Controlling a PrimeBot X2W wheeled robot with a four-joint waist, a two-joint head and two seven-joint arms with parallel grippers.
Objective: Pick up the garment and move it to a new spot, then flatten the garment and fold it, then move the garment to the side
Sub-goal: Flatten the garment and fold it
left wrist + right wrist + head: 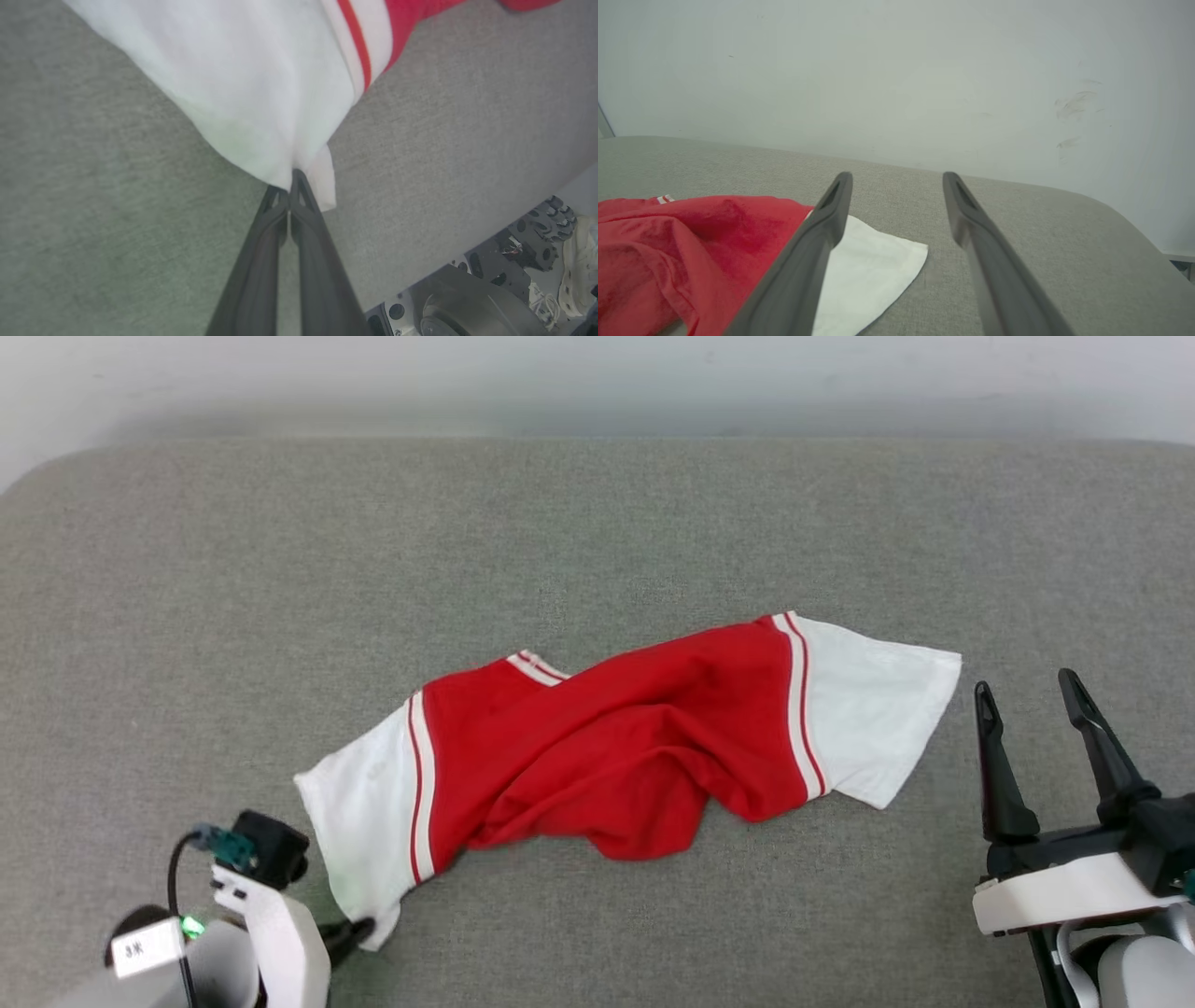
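- Closest in, at the lower left of the head view: left gripper, clenched on the bottom corner of a white sleeve of the garment.
- From the left wrist view: dark fingertips pressed tight together, with a small fold of white cloth pinched between them and the sleeve fanning out beyond.
- Lies crumpled across the middle of the grey fabric surface, slanting from near left to far right, with the red body rucked into loose folds.
- Shows red-and-white striped trim where each sleeve meets the red cloth; no print in sight.
- Second white sleeve, spread fairly flat at the garment's far right end.
- Right gripper at the lower right: released, jaws spread wide, grasping nothing, near that sleeve's outer edge but apart from it.
- Beyond the surface's far edge, a pale wall with a few faint scuff marks.
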